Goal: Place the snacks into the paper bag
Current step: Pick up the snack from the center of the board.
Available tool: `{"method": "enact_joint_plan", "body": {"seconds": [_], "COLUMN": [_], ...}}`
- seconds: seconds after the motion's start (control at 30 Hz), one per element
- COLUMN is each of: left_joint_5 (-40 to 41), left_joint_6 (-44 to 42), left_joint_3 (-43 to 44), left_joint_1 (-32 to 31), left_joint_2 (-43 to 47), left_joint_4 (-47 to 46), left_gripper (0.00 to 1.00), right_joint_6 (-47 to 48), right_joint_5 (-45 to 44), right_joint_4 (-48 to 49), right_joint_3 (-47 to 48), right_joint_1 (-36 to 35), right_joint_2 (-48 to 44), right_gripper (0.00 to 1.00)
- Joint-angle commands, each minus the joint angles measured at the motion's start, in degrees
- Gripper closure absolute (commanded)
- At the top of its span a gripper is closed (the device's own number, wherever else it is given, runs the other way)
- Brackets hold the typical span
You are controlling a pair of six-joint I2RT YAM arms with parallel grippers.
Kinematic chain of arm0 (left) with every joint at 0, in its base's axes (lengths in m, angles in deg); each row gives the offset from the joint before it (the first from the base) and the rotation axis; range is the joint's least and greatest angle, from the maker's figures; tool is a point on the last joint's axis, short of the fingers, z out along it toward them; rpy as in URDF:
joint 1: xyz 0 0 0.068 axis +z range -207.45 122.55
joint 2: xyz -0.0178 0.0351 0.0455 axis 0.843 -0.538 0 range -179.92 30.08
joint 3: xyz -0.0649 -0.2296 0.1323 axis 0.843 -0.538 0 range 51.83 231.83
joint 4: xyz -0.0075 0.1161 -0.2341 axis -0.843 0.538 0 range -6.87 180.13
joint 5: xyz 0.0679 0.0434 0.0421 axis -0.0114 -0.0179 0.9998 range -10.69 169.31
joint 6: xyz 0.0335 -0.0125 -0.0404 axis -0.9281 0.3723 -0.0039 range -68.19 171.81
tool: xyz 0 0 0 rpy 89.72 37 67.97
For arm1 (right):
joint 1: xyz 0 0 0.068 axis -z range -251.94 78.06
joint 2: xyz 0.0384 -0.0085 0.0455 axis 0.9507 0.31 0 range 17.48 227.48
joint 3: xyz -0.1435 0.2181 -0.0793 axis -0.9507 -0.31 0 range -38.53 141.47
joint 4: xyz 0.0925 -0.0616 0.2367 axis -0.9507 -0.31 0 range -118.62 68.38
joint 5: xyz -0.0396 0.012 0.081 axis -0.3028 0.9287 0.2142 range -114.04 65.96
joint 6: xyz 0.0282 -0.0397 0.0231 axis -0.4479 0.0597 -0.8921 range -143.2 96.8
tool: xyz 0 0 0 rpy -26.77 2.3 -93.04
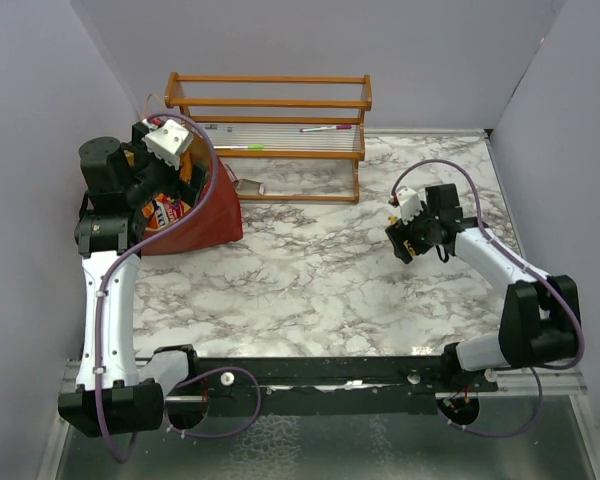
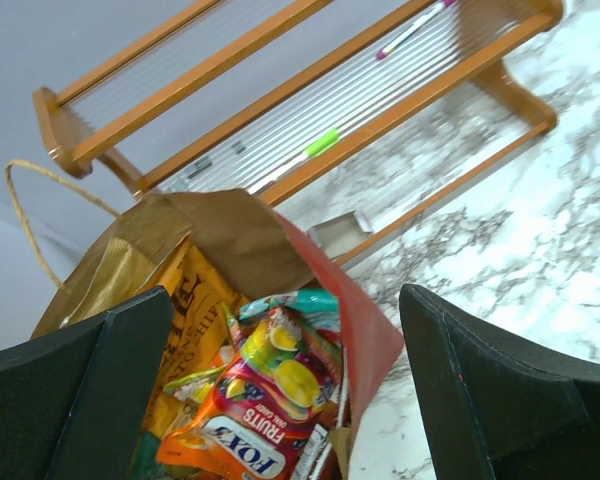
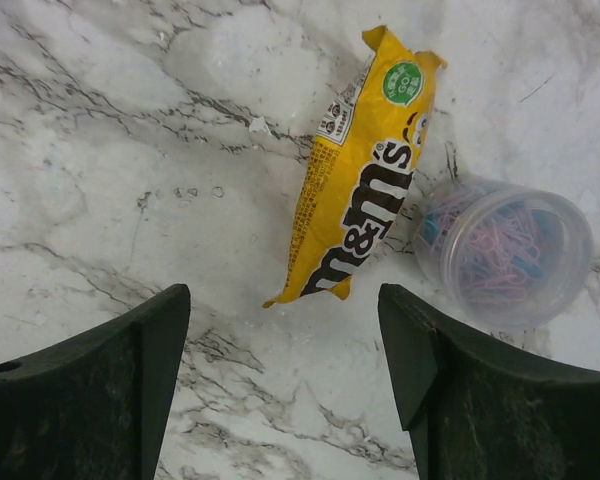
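Top: your left gripper (image 1: 160, 180) hangs over the bag (image 1: 208, 215) beside the rack (image 1: 270, 105); right gripper (image 1: 400, 240) over the marble table (image 1: 310, 280); grey walls (image 1: 280, 40) | Left wrist: jaws spread, empty; snacks (image 2: 270, 400) lie in the bag | Right wrist: jaws spread, empty, above the M&M's pack (image 3: 360, 190), just beside the clip cup (image 3: 505, 250)

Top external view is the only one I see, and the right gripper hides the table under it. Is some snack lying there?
Observer: Yes, a yellow M&M's packet lies flat on the marble table, below the open right gripper.
Operator: Does something stand near it?
Observer: A translucent cup of paper clips stands close beside it.
Operator: What lies on top inside the paper bag?
Observer: An orange Fox's fruit packet, over other packets.
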Motion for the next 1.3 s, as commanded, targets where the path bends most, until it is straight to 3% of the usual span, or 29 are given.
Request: {"method": "enact_joint_plan", "body": {"seconds": [0.0,0.23,0.5,0.77,1.0,1.27], "left_joint_5": [-7.7,-16.9,-20.3,-13.6,-5.0,-4.6], "left_joint_6": [2.9,4.2,4.3,2.1,0.9,-2.3], "left_joint_3": [-0.7,-0.4,-1.9,-0.5,-1.1,-0.7], "left_joint_1": [0.3,0.0,-1.1,-5.8,-15.5,-22.0], "left_joint_2": [1.6,1.9,2.2,-1.2,-3.1,-7.3], "left_joint_4": [0.0,2.4,2.8,6.8,7.1,8.1], "left_gripper": [0.01,0.01,0.03,0.06,0.07,0.1], "right_joint_6": [1.8,2.5,3.2,3.5,4.9,9.6], "right_joint_5": [-4.2,-5.3,-5.3,-4.1,-2.6,7.5], "right_joint_4": [0.0,0.2,-0.6,-2.9,-5.0,-12.2], "right_joint_3": [2.3,4.7,6.4,7.8,8.4,12.1], "right_joint_1": [-0.7,-1.0,-1.0,-1.0,-1.0,-1.0], "right_joint_2": [5.3,10.5,15.0,14.4,10.8,3.5], "right_gripper": [0.26,0.33,0.51,0.69,0.93,0.96]}}
